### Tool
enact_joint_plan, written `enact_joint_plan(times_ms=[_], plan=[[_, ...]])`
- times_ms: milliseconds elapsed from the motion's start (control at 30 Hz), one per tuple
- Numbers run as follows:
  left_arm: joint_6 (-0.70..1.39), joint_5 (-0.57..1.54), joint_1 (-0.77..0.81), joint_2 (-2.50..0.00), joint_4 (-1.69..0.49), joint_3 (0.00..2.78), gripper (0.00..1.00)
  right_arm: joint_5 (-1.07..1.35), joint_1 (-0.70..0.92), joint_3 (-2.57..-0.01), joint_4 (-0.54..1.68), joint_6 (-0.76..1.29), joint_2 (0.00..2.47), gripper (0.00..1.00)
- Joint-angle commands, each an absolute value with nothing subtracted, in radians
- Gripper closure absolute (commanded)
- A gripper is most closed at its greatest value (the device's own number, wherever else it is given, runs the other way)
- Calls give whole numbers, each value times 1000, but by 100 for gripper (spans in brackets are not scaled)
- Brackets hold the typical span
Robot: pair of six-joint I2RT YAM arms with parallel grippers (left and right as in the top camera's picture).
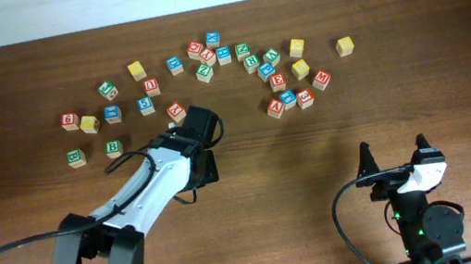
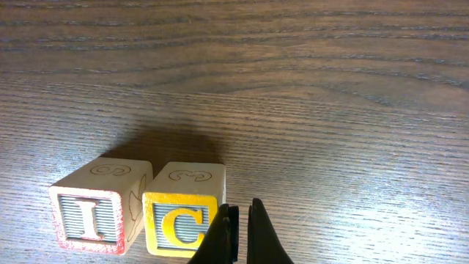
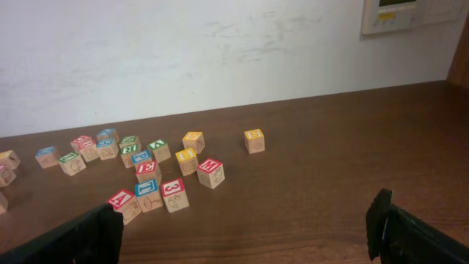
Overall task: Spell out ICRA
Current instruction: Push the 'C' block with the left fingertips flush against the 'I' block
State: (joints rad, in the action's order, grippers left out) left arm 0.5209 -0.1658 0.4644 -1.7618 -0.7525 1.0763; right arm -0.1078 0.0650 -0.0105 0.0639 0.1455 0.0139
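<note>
In the left wrist view the red-faced I cube [image 2: 91,216] sits at the lower left of the frame with the yellow C cube [image 2: 183,220] close against its right side. Just right of the C cube, the left claw [image 2: 243,224] is pinched closed on nothing. Overhead, in the scattered cluster at the upper middle of the desk [image 1: 314,158], what may be the green R cube [image 1: 251,62], its letter too small to be sure, lies up and left of the red A cube [image 1: 276,106], while at the lower right the right claw [image 1: 393,153] stands spread wide and empty, well apart from every cube.
</note>
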Motion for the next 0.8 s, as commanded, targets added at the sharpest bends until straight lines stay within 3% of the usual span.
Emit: enact_joint_plan(times_ms=[0,767], plan=[[531,-181,467,-1774,-757,1068,100,-117,57,-6,72,138,6,2],[541,-185,466,-1774,-797,1068,100,-117,57,-6,72,138,6,2]])
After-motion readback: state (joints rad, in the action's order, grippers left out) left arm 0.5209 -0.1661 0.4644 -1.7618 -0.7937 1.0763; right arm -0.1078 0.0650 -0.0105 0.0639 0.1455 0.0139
